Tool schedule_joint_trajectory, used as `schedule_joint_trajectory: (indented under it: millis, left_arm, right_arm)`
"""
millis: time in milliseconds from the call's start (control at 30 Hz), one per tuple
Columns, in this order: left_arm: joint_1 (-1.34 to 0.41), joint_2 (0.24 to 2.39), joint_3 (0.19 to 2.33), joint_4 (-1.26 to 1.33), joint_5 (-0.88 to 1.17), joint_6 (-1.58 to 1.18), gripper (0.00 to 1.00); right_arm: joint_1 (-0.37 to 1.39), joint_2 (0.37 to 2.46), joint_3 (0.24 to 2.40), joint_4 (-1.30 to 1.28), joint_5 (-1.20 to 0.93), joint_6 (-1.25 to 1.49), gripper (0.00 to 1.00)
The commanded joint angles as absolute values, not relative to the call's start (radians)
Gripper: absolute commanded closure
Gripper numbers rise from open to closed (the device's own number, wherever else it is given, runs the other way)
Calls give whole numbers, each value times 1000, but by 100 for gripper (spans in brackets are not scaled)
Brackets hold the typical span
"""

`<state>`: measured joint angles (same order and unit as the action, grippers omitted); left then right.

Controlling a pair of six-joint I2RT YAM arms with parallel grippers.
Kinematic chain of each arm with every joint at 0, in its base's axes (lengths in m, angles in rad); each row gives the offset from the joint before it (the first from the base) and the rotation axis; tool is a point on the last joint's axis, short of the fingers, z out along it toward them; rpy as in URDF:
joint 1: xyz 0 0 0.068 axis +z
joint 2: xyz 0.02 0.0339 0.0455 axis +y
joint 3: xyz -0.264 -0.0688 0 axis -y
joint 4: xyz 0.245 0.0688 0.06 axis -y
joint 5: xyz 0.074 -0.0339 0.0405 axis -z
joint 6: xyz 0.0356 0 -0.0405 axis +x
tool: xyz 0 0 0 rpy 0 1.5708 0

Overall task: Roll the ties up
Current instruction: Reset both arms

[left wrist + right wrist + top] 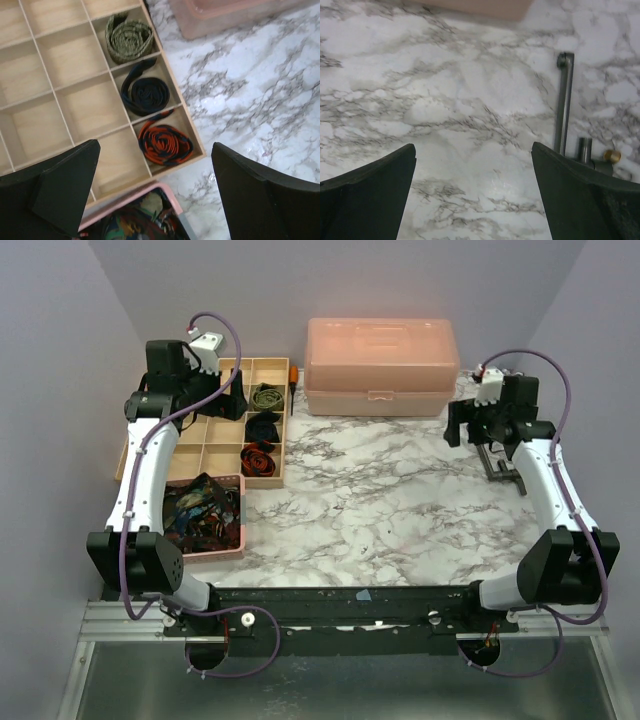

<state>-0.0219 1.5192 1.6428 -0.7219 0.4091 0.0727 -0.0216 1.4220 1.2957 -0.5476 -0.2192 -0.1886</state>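
Left wrist view: with left gripper spread empty, a careless dip could snag and uncoil the lower-centre red-black rolled tie.

Both arms share one build: the left arm and right arm have glossy white link shells between chunky matte-black joint housings (the largest blocks sit lowest). A thin purple cable loops along each, hugging the white shells and arcing free near the wrist. A small white camera block caps each wrist. Through the wrist views, the jaws are matte black wedges with bevelled edges
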Motion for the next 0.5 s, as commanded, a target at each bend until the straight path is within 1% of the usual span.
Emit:
schedule_joint_trajectory:
  millis: [0, 100, 233, 333, 467]
  left_arm:
    - [26, 1425, 1504, -770, 401, 87, 2]
    - [26, 1365, 1370, -715, 321, 71, 2]
    - [26, 1322, 1253, -686, 311, 56, 2]
    - [26, 1303, 1226, -679, 289, 55, 2]
    - [26, 1305, 1244, -689, 284, 34, 2]
  right_arm:
    - [-114, 1389, 1193, -658, -264, -177, 0]
    - [-145, 1369, 1146, -647, -276, -164, 0]
    - [-153, 1361, 1100, -639, -287, -162, 0]
    - [-153, 1364, 1090, -652, -303, -174, 0]
    - [-153, 1366, 1080, -667, -330, -185, 0]
